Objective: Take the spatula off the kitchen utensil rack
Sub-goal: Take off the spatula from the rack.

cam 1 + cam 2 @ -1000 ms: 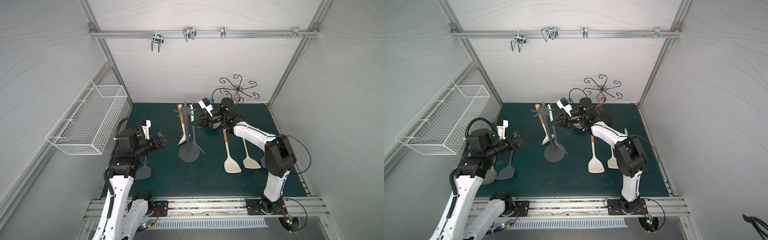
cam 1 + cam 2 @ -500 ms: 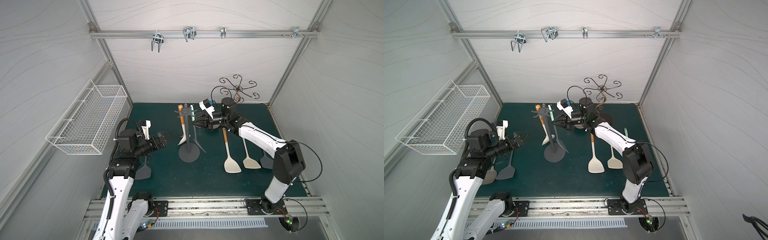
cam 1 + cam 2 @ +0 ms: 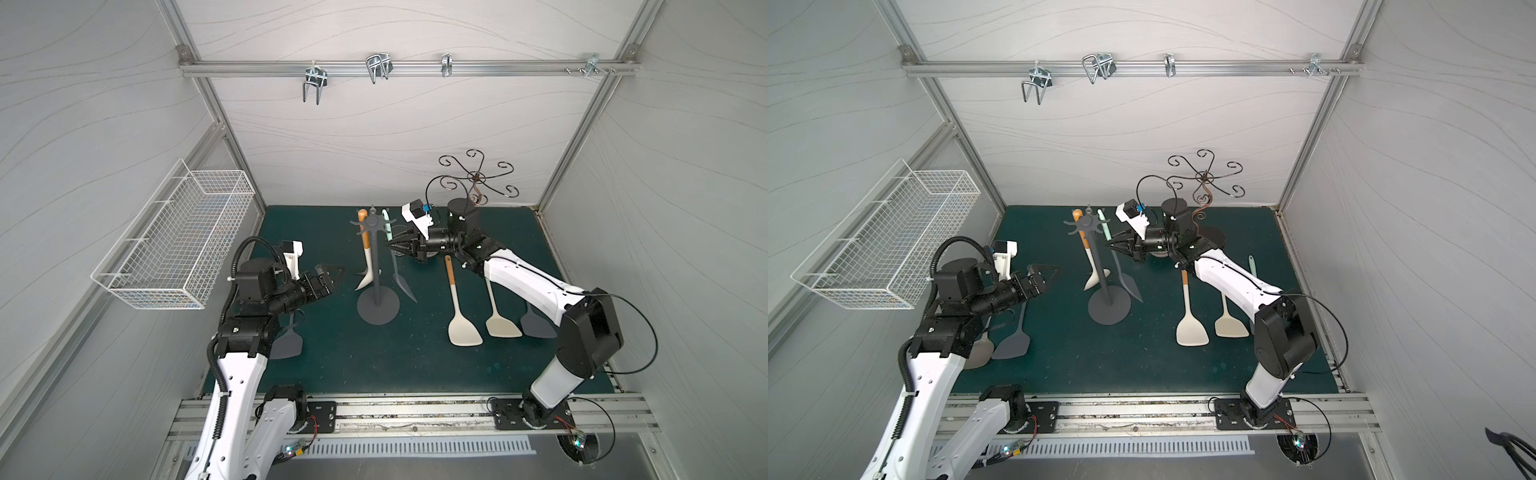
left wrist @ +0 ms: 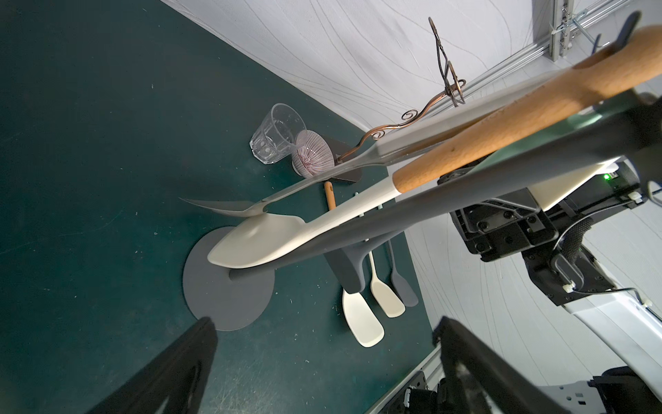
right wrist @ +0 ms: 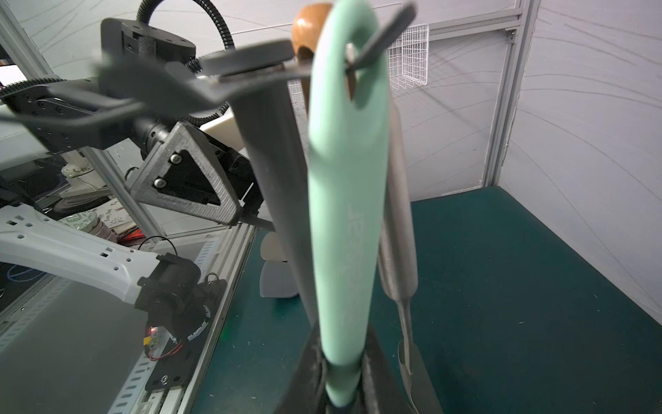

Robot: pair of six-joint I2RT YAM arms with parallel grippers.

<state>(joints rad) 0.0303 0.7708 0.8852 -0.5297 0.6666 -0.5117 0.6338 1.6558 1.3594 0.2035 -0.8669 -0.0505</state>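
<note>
The kitchen utensil rack stands mid-mat, a dark-grey pole with a star crown. A spatula with a mint-green handle hangs from one hook. My right gripper is shut on the lower end of that handle. A wooden-handled white spatula hangs on the rack's other side. A grey-handled utensil hangs close behind the mint one. My left gripper is open and empty, left of the rack.
Two white spatulas and a grey one lie right of the rack, under my right arm. Another grey spatula lies under my left arm. A curly bronze stand, a glass and a striped bowl stand at the back right. A white wire basket hangs on the left wall.
My right elbow has swung out to the right while the gripper stayed shut on the mint handle at the rack. My left gripper has stayed where it was.
</note>
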